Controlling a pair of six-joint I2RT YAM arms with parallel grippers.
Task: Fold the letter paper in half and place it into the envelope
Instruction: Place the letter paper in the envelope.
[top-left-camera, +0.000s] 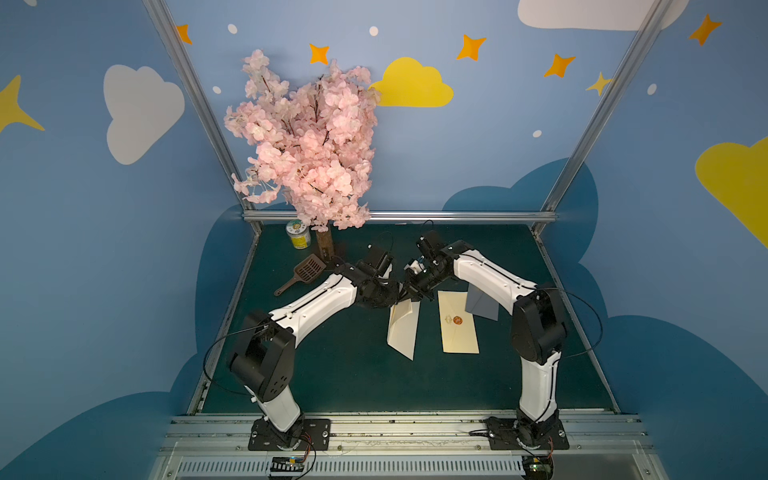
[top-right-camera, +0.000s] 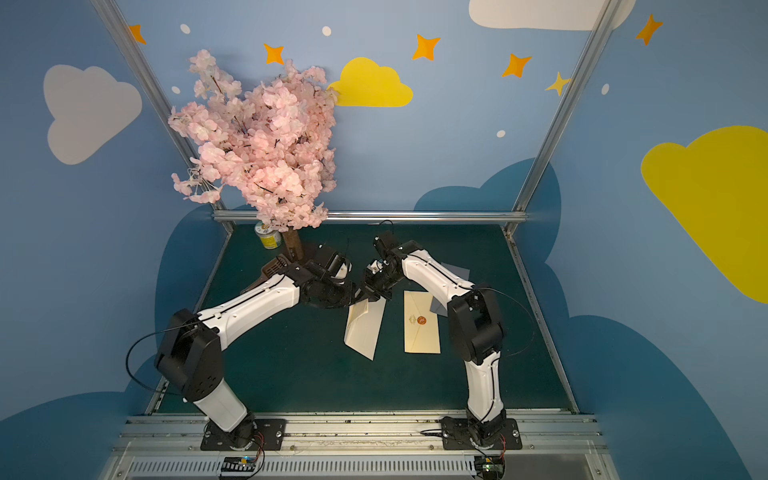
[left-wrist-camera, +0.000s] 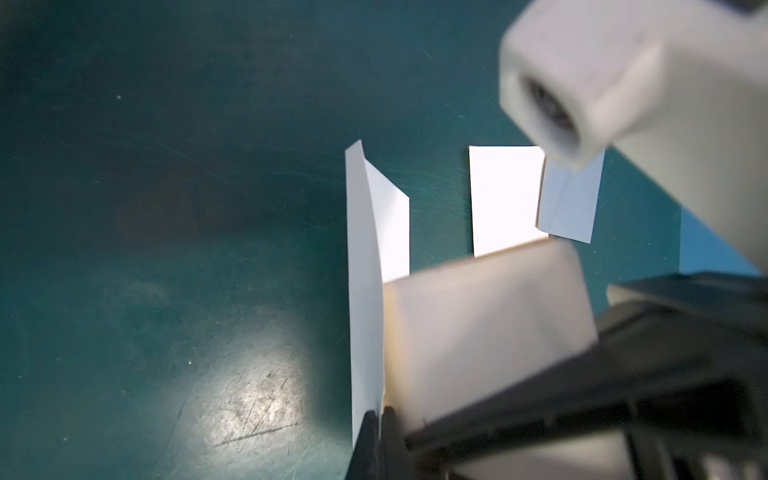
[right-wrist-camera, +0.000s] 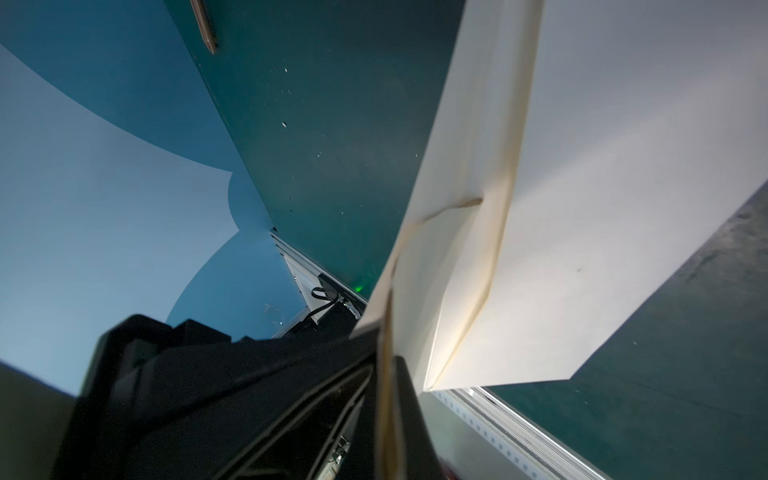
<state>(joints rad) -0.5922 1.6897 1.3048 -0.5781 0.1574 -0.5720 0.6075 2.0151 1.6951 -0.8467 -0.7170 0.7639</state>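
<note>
The cream letter paper (top-left-camera: 402, 330) (top-right-camera: 362, 328) hangs doubled over above the green table, its lower corner pointing down. Both grippers meet at its upper edge. My left gripper (top-left-camera: 398, 293) (left-wrist-camera: 380, 417) is shut on that edge, and the sheet (left-wrist-camera: 365, 291) runs away from its fingertips. My right gripper (top-left-camera: 412, 294) (right-wrist-camera: 388, 399) is shut on the same paper (right-wrist-camera: 602, 232) right beside it. The cream envelope (top-left-camera: 459, 328) (top-right-camera: 422, 332), sealed with a red wax stamp, lies flat on the table just right of the paper and also shows as a pale envelope (left-wrist-camera: 507, 199) in the left wrist view.
A grey-blue sheet (top-left-camera: 483, 306) (left-wrist-camera: 569, 208) overlaps the envelope's far right corner, partly under the right arm. At the back left stand a pink blossom tree (top-left-camera: 307, 141), a small can (top-left-camera: 298, 234) and a brown slotted scoop (top-left-camera: 306, 271).
</note>
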